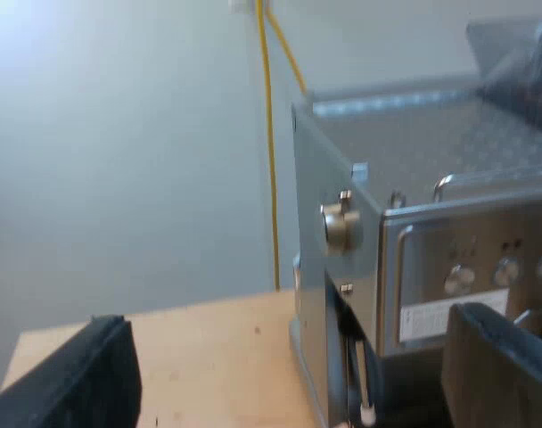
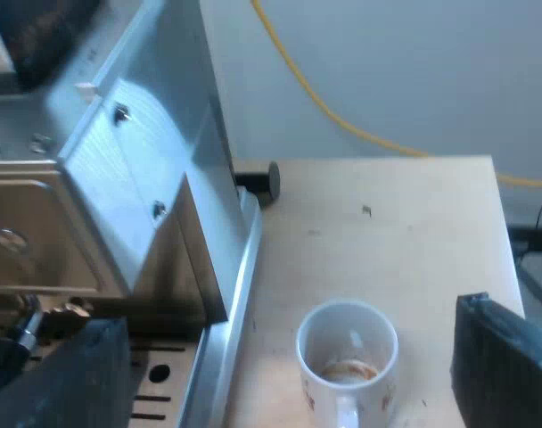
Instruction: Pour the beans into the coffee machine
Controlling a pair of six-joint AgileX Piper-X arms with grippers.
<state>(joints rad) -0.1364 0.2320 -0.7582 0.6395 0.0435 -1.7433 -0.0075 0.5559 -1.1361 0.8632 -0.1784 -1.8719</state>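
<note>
Black fingers (image 1: 75, 379) of the left hand (image 1: 289, 343) stand spread wide with nothing between them. Just beyond them is the steel corner of the espresso machine (image 1: 431, 267), its side knob (image 1: 340, 223) close by and a dark bean hopper (image 1: 521, 62) on its dimpled top. The machine stands on a pale wooden surface (image 1: 200, 357), and a yellow cable (image 1: 271, 134) hangs on the wall behind. The right hand (image 2: 289, 321) is spread and empty too. In its gap, touching neither finger, a white mug (image 2: 347, 357) with brown residue inside stands upright on the surface, just beside the machine's drip tray (image 2: 155, 392). A small dark knob (image 2: 264, 180) lies by the machine's side.
</note>
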